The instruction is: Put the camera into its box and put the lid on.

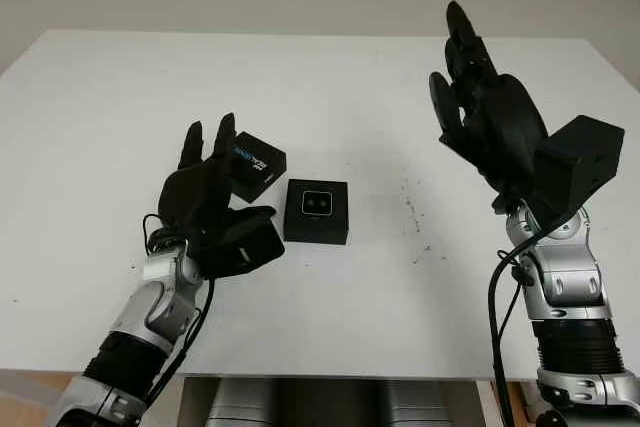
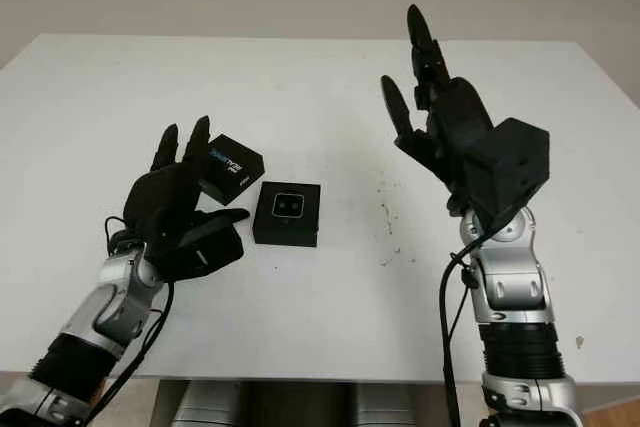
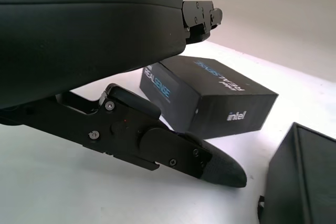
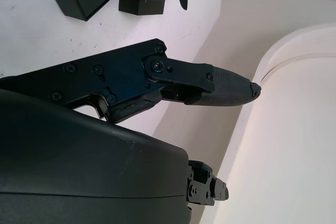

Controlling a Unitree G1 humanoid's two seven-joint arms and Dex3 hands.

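Desk (image 1: 330,77), white, seen from above. Near its middle, toward the front edge, black open box (image 1: 316,212) with the camera (image 1: 318,204) lying inside, lens face up. Just beside it on the left, tilted black lid (image 1: 255,165) printed with RealSense and Intel lettering, resting on the desk. Left hand (image 1: 208,192) close against the lid's left side, released, grasping nothing. Right hand (image 1: 480,97) raised well above the desk's right half, released, fingers pointing up, holding nothing.
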